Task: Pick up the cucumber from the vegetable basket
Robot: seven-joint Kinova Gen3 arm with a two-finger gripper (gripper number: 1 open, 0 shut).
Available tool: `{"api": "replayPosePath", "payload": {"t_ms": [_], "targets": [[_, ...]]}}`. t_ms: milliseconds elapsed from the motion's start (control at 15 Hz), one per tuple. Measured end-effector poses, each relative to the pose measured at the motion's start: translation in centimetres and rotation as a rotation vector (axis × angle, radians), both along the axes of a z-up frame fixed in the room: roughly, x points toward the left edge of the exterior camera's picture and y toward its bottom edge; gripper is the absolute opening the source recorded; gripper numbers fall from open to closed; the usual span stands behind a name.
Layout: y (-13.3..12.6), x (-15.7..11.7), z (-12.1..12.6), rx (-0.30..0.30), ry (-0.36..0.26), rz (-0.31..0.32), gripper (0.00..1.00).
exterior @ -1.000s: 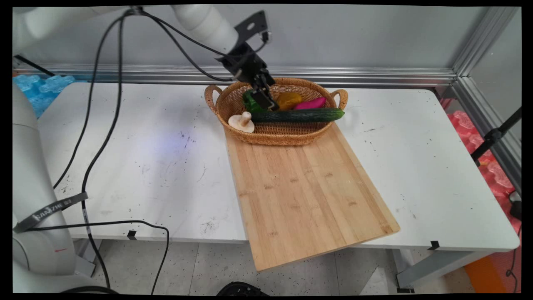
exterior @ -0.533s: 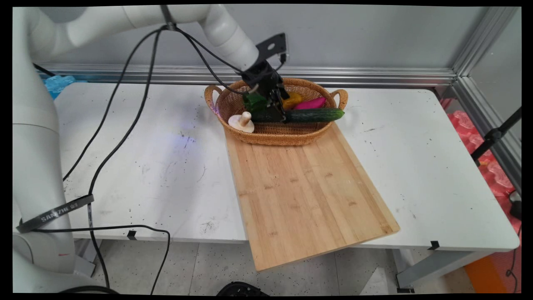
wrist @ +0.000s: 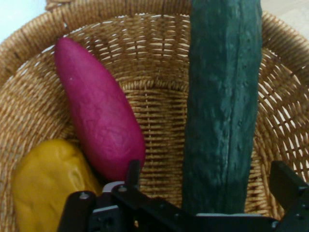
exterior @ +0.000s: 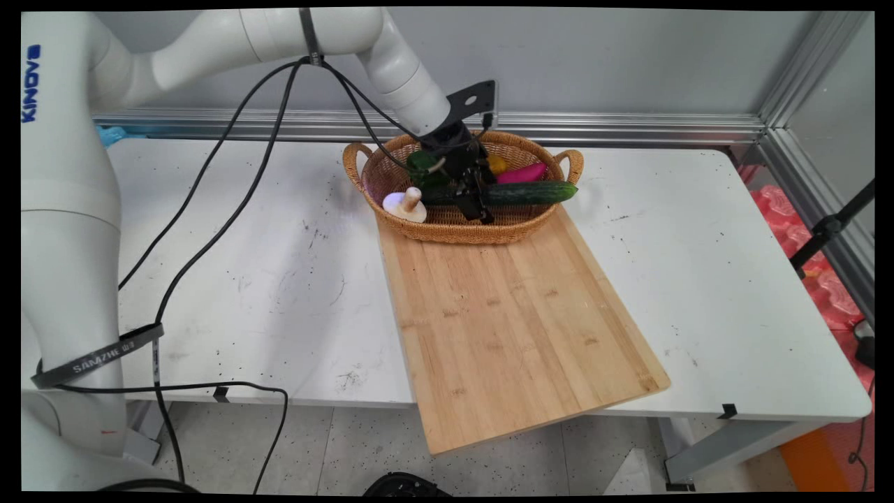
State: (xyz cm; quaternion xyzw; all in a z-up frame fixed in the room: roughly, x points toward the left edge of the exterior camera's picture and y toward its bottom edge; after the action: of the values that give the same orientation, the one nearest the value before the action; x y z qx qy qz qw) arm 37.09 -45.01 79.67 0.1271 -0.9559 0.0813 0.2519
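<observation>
One basket [exterior: 447, 227] sits at the far middle of the worktop [exterior: 244, 279], its near side resting on the far end of one wooden board [exterior: 510, 314]. The board's long axis runs from the basket toward the worktop's near edge, and its near corner overhangs that edge.

The basket holds five things, one of each: a cucumber [exterior: 531, 193], a magenta sweet potato [exterior: 520, 173], a yellow piece [exterior: 497, 164], a green piece [exterior: 419, 168] and a mushroom [exterior: 405, 204]. The cucumber lies along the basket's long axis, left to right in the main view, its right tip resting on the rim by the right handle. The sweet potato lies just behind it, roughly parallel, pointed end to the right. The mushroom sits at the basket's left end, stem up and tilted.

The end effector [exterior: 476, 208] reaches down into the basket over the cucumber's left part. In the hand view its fingers [wrist: 288, 186] stand wide, one on each side of the cucumber [wrist: 222, 106], which runs straight up the picture between them. The sweet potato [wrist: 99, 111] lies left of it there, with the yellow piece [wrist: 48, 183] at the lower left. Whether the fingers touch the cucumber I cannot tell.
</observation>
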Motion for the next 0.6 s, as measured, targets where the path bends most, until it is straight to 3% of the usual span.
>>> {"api": "replayPosePath", "payload": {"t_ms": [467,533,600], "targets": [[-0.87,0.0,0.35,-0.002,-0.006,-0.058,1.0],[-0.93,0.12,0.58,-0.001,-0.006,-0.068,0.0],[-0.94,0.19,0.7,0.0,-0.007,-0.074,0.0]]}}
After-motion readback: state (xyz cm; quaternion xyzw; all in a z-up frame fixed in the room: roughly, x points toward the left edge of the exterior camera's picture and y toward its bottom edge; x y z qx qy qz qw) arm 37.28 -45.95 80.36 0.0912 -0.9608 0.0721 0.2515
